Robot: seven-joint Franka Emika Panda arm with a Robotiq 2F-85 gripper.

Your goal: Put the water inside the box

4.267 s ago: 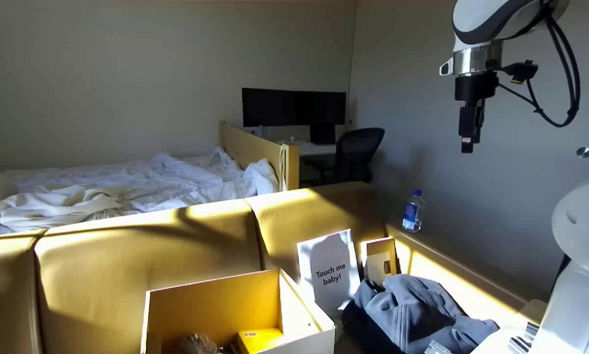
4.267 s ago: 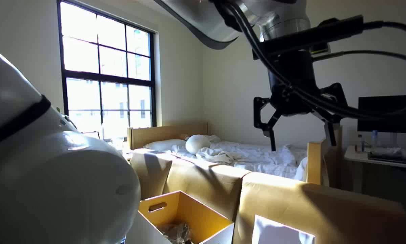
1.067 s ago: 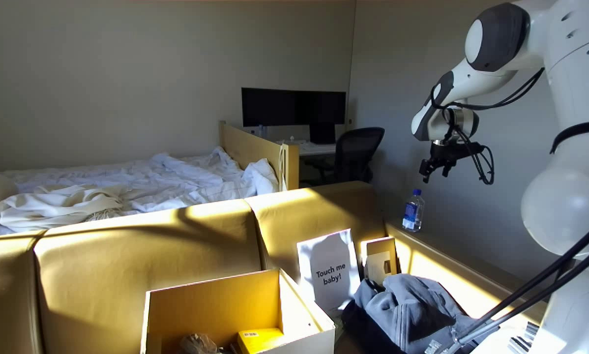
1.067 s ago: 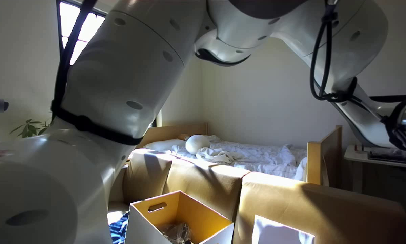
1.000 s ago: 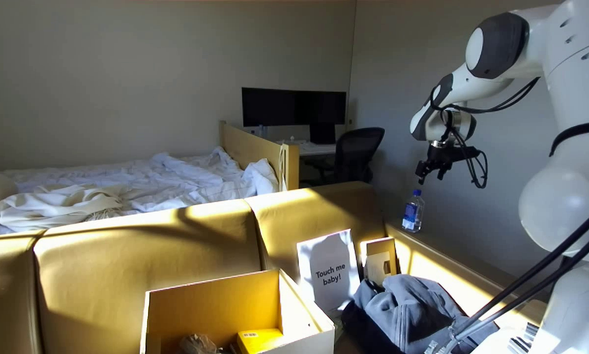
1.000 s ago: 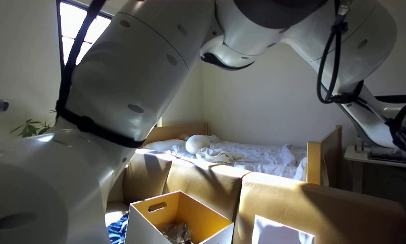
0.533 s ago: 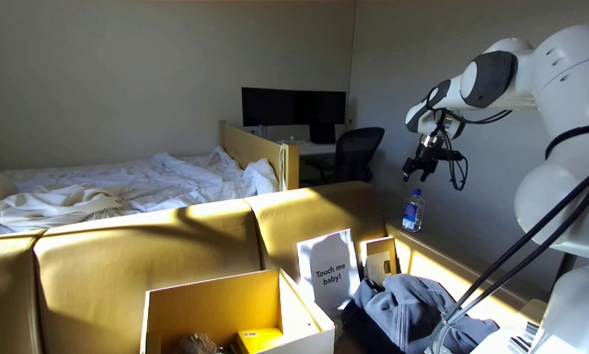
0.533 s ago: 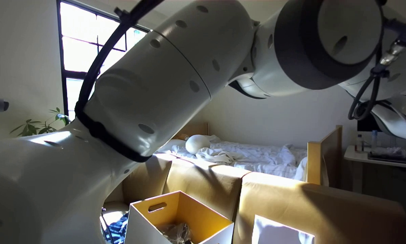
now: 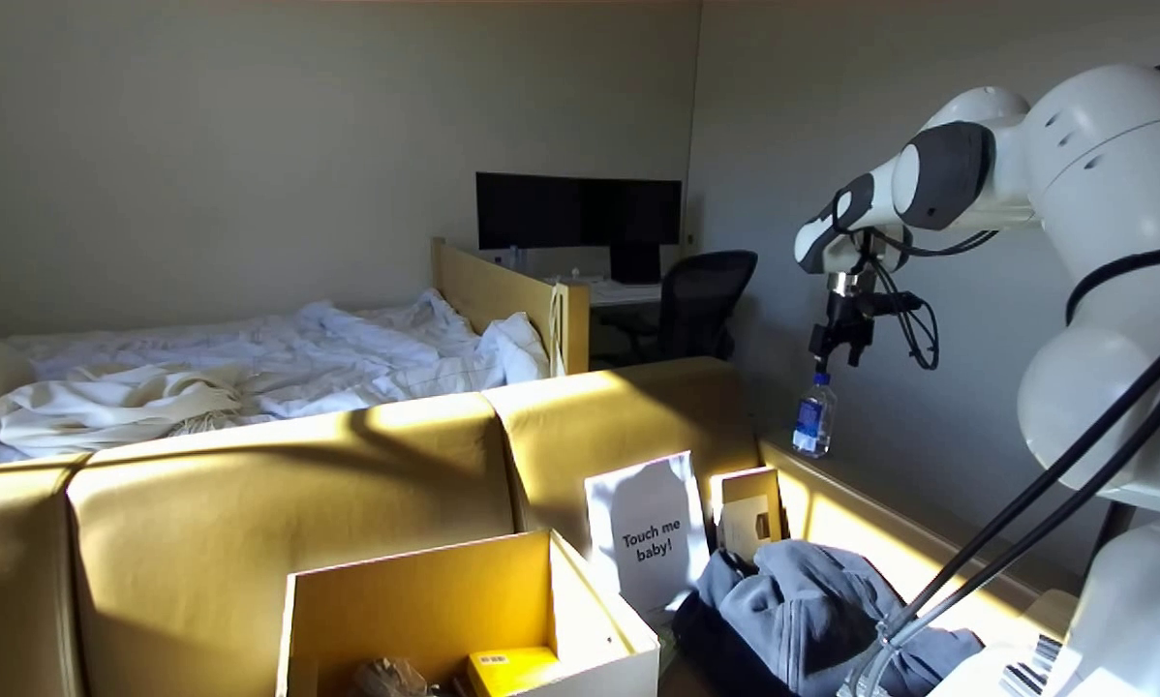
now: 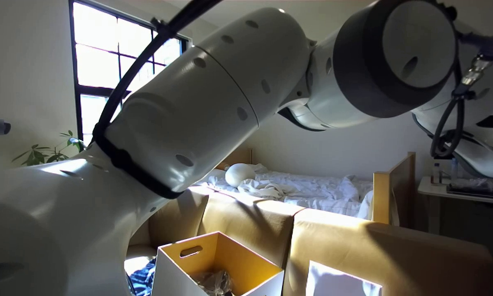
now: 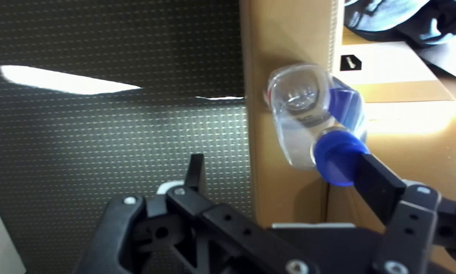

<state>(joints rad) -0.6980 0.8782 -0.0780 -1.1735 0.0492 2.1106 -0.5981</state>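
In an exterior view I have the bottle (image 9: pixel 812 426) upright on the armrest (image 9: pixel 875 532), well apart from the box (image 9: pixel 425 595). Between them, in that view, a tilted white sign (image 9: pixel 648 542) reading "Touch me baby!" and a carton (image 9: pixel 745 513) stand by the backrest (image 9: pixel 628 416), with grey clothing (image 9: pixel 803 620) heaped in front of the carton. My arm (image 10: pixel 180 107) covers much of what I see in an exterior view.

In the wrist view the gripper (image 11: pixel 280 163) is over the bottle with its fingers (image 11: pixel 378 186) spread wide; one overlaps the blue cap (image 11: pixel 334 152), and I can't tell whether they touch.

The box is open on top and holds a yellow pack (image 9: pixel 508 670) and crumpled clear plastic (image 10: pixel 219 283). It is white outside and tan inside, with a slot (image 10: pixel 191 251) through one wall. The bottle is clear, squarish with rounded corners, and blue-labelled. The armrest is smooth and tan with a stitched seam (image 11: pixel 333 42); alongside it runs a dark surface (image 11: pixel 98 152) flecked in rows.
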